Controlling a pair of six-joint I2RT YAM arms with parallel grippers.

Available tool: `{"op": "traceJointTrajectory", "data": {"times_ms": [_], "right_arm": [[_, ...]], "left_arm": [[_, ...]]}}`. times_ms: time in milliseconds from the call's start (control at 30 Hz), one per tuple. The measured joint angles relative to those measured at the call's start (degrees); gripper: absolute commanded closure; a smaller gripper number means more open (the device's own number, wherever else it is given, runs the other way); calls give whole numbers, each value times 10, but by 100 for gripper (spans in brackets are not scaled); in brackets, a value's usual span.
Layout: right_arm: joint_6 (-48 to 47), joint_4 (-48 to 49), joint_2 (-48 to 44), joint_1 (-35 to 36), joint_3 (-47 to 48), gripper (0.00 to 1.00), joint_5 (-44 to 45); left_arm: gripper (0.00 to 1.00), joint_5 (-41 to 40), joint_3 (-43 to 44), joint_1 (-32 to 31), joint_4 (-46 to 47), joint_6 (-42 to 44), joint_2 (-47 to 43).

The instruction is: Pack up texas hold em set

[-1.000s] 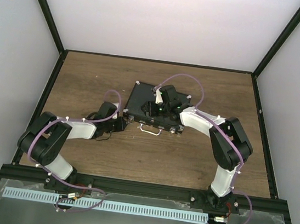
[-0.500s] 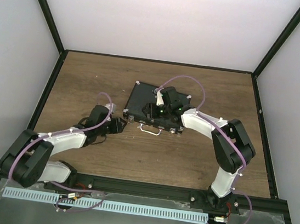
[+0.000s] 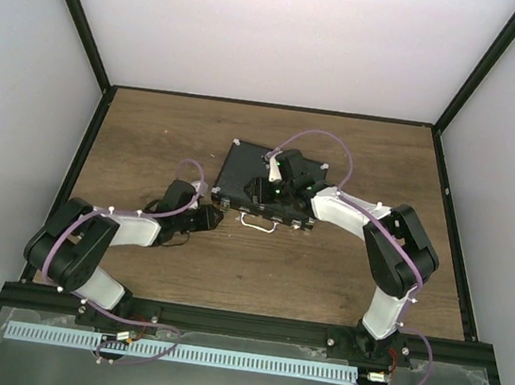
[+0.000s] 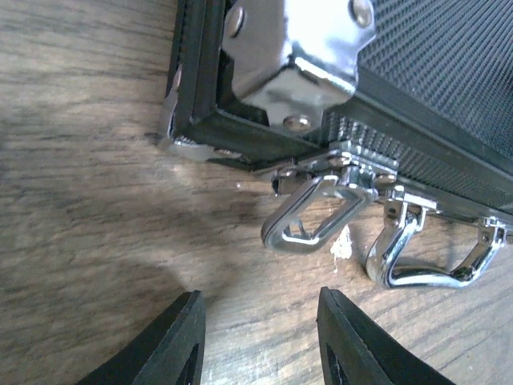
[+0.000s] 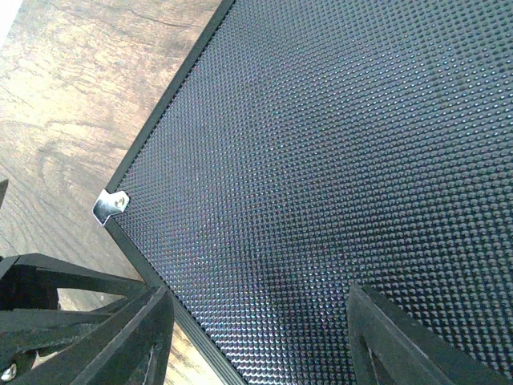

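The case lies on the worktop, handle on its near side, the left arm's jaws just before its near-left corner, the right arm's jaws above its lid.

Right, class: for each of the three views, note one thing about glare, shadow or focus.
Left wrist: the silver corner blows out to white glare, and a soft shadow darkens the table at lower left. Right wrist: the lid's dimples read crisp. Top external: even light, only faint shadows.
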Motion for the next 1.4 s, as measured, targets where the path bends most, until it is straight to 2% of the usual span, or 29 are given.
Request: {"op": "traceJointTrajectory", "data": {"times_ms": [300, 867, 1400], "right_arm": [[0, 5, -1, 0, -4, 40, 0], [0, 4, -1, 0, -4, 41, 3], [0, 3, 2, 0, -3, 43, 5]], "left_arm": [[68, -27, 16, 0, -2, 12, 17], [68, -41, 21, 0, 22, 13, 35], [78, -73, 30, -16, 51, 8, 61]]}}
